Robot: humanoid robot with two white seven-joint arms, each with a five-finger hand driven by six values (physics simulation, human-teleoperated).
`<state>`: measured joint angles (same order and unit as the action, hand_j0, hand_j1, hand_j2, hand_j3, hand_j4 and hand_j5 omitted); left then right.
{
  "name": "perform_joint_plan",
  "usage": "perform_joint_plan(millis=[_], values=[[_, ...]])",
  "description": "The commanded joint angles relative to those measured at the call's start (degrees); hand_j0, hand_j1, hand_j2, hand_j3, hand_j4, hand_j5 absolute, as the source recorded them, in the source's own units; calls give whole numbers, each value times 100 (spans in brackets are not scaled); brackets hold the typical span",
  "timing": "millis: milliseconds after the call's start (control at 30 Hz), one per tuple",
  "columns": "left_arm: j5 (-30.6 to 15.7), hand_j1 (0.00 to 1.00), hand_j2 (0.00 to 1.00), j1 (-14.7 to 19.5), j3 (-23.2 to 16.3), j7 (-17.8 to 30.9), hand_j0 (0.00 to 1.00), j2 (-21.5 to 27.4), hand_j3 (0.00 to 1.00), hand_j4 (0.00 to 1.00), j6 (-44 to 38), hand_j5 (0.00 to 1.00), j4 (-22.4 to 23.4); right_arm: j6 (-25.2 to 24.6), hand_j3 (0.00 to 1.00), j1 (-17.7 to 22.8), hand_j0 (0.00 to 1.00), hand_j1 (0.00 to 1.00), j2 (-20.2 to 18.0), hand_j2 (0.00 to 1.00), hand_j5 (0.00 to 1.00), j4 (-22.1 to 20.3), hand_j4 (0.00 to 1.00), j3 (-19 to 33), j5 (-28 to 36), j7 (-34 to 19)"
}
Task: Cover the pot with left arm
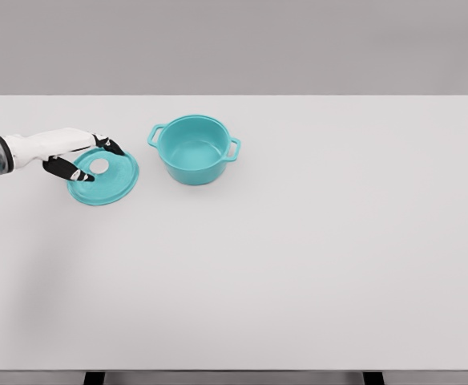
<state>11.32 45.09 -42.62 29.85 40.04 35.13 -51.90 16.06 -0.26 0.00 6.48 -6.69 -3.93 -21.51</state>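
Left hand (pixel 80 163) at far left of table (pixel 298 281), fingers (pixel 110 145) and thumb bracketing the pale knob (pixel 99 166) of the teal lid (pixel 103 176). Looks still open around the knob, not closed on it. Lid flat or slightly tilted on the surface, directly under the hand.

Pot (pixel 192 149) just beyond the fingertips, to the hand's right, apart from the lid with a narrow strip of table between. Upright, both side handles showing. Interior visible and bare: nothing inside.

Risks, as judged:
- Small knob, pinch grip only; lid likely to swing or slip out if lifted fast.
- Too low a lift and the lid's edge catches the near rim or handle, shoving the pot sideways.
- Off-centre release leaves lid cocked on the rim, not seated.

Right arm absent from view.
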Motion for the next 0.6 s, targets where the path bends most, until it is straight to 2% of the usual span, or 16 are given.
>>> perform_joint_plan(millis=[0, 567], values=[[-33, 75, 75, 0, 8, -5, 75, 4, 75, 75, -13, 75, 39, 3, 100, 0, 100, 100, 0, 100, 100, -6, 100, 1, -3, -2], [29, 74, 74, 0, 17, -5, 74, -49, 74, 74, -13, 74, 118, 3, 100, 0, 100, 100, 0, 100, 100, 2, 100, 1, -3, -2]])
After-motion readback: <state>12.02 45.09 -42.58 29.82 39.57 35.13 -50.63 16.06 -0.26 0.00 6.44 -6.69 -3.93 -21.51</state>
